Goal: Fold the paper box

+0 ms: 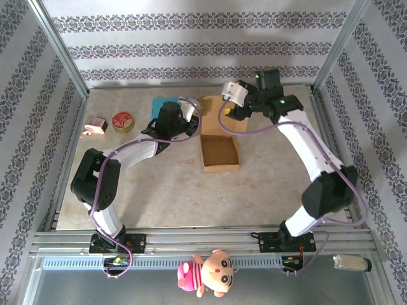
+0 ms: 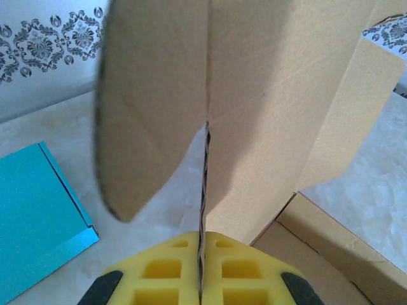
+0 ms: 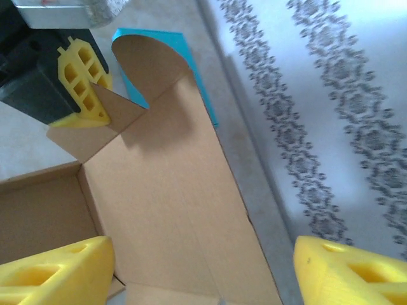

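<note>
Paper box (image 1: 220, 154) lies open just right of the turquoise box (image 1: 158, 107). Its brown tray is flat on the table (image 1: 273, 190), and its tall lid panel (image 3: 172, 210) is raised at the end level with the turquoise box. We see the left gripper (image 2: 201, 267) right beside the turquoise box, its yellow pads pressed together on the edge of the lid's side flap (image 2: 146, 114). The right gripper (image 3: 203, 273) hangs further right of the turquoise box, beyond that flap. Its fingers are spread wide and face the inner side of the lid panel; we cannot tell whether either touches the cardboard. Left of the turquoise box sit a round red tin (image 1: 122, 121) and a pink tape dispenser (image 1: 95, 125).
</note>
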Robot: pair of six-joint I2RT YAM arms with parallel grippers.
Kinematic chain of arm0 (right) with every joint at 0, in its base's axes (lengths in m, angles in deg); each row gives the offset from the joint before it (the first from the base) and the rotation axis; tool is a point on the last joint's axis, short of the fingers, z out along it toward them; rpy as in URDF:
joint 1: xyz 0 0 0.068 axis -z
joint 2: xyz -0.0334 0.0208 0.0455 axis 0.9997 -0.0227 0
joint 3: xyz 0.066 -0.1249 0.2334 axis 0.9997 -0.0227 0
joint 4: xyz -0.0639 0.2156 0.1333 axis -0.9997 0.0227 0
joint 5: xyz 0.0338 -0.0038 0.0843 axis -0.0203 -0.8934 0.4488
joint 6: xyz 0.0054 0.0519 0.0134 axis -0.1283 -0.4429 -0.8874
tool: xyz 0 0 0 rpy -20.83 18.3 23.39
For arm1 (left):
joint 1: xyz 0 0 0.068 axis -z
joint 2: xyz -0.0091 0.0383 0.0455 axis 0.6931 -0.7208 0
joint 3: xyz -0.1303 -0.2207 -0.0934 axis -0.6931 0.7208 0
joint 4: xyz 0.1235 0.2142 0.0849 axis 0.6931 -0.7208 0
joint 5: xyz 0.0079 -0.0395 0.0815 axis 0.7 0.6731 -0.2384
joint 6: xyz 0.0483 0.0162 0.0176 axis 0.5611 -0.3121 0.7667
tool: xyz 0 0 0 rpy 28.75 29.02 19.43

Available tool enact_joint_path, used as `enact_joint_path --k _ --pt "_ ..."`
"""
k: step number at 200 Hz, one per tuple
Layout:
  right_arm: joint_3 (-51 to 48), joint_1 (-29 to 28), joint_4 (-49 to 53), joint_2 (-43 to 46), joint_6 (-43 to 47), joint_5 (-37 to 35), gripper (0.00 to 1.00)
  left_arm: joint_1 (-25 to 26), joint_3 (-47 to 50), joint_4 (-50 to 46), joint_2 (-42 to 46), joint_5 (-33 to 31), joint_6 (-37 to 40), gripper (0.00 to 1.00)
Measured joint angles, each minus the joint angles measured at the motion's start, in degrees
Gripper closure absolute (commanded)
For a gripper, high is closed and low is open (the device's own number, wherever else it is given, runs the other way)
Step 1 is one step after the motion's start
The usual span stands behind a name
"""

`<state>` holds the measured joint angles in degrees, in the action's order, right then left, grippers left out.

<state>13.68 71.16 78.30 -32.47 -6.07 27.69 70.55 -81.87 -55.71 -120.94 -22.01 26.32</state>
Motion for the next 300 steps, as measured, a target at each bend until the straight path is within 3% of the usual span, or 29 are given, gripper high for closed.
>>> enact_joint_path --k 27,53,107,126,158,179,198,215,223,242,258,300 --pt "5.4 -1.0 6.1 -7.0 3.4 -0.5 0.54 0.0 0.0 0.0 0.4 0.4 1.1 1.0" --pt "6.7 -1.4 9.6 -9.4 5.4 -1.2 0.64 0.2 0.1 0.0 0.6 0.3 2.1 1.0" --pt "7.6 -2.1 11.2 -8.2 9.8 -4.0 0.26 0.3 0.6 0.0 0.9 0.3 3.6 1.0" --pt "7.6 -2.1 10.2 -6.8 11.3 -4.9 0.2 0.3 0.6 0.0 0.9 0.2 3.8 1.0" --pt "10.0 -2.1 9.0 -7.1 12.2 -6.1 0.21 0.3 0.6 0.0 0.9 0.2 4.0 1.0" --pt "13.9 -2.1 9.4 -10.0 12.4 -6.4 0.32 0.3 0.6 0.0 0.9 0.1 4.1 1.0" --pt "17.5 -2.1 10.6 -13.4 12.1 -6.3 0.54 0.4 0.6 0.0 0.9 0.0 4.2 1.0" --pt "18.4 -2.1 11.7 -15.5 11.7 -6.4 0.68 0.4 0.6 0.0 0.9 -0.2 4.3 0.98" --pt "18.4 -2.1 12.3 -16.0 11.3 -6.3 0.76 0.4 0.6 0.0 0.9 -0.5 4.3 0.94" --pt "18.4 -2.1 13.2 -16.1 11.1 -6.4 0.94 0.5 0.9 -0.2 1.2 -1.9 4.4 0.73" --pt "18.4 -2.4 13.6 -16.0 10.5 -7.2 0.99 0.7 0.9 -0.7 1.5 -3.4 4.2 0.69" --pt "15.1 -4.4 12.8 -13.4 9.8 -10.7 0.99 0.2 0.9 -4.7 2.1 -5.5 3.9 0.55"
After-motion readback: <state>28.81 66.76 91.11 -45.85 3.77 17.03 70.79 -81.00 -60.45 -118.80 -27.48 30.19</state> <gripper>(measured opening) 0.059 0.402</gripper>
